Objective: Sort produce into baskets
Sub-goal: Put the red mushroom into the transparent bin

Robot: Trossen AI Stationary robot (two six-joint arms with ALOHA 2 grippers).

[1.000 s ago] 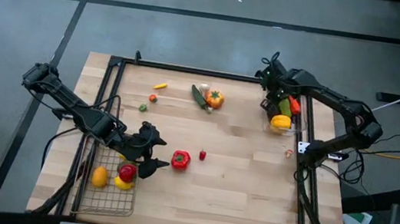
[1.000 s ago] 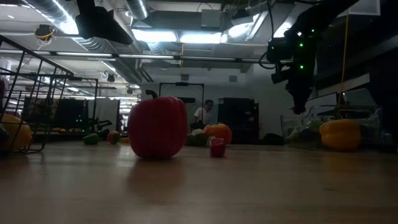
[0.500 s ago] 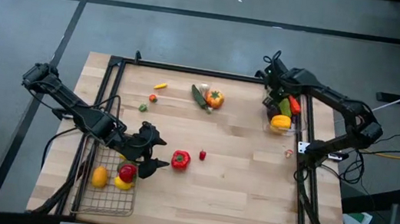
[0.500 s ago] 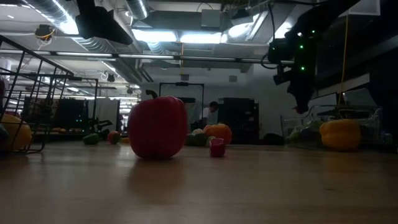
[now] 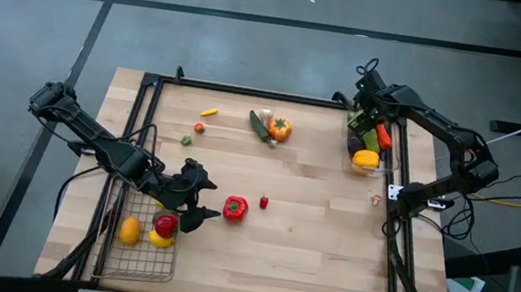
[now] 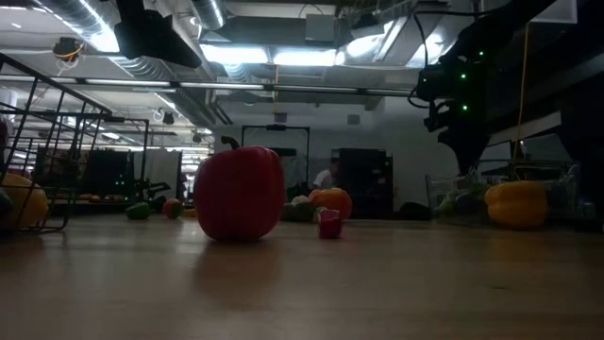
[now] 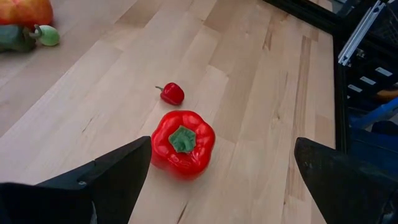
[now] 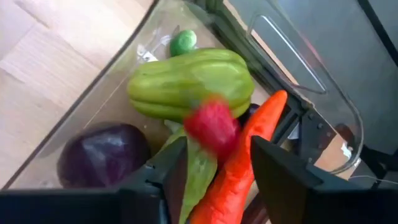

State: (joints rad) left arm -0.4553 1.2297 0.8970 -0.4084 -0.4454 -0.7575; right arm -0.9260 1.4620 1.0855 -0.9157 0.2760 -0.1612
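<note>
Looking straight down, the tabletop (image 5: 298,242) carries the wire-mesh basket (image 5: 137,256) at its near left edge, with a yellow lemon (image 5: 130,231) and a red piece (image 5: 165,224) inside. The left gripper (image 5: 201,202) sits just right of that basket, its fingers spread wide, facing a red pepper (image 5: 235,207) that lies free on the wood; a tiny red piece (image 5: 263,203) rests just beyond it. Toward the far edge lie a green cucumber (image 5: 260,127), an orange pepper (image 5: 280,128) and some small pieces. At the far right, the right gripper (image 5: 367,108) hangs over the clear plastic bin (image 5: 363,165), which holds a yellow pepper (image 5: 366,159) among other produce.

From table height, the red pepper (image 6: 239,193) stands large in the middle, the tiny piece (image 6: 328,223) to its right, the bin (image 6: 500,198) far right under the dark right arm.

The left wrist view shows the red pepper (image 7: 183,141) between the two spread fingers (image 7: 112,177), untouched.

The right wrist view looks down into the bin (image 8: 298,56): a pale green squash (image 8: 189,84), a purple eggplant (image 8: 102,154), a carrot (image 8: 239,158), and a blurred small red piece (image 8: 211,126) just past the fingers (image 8: 168,171), which stand partly apart and grip nothing.
</note>
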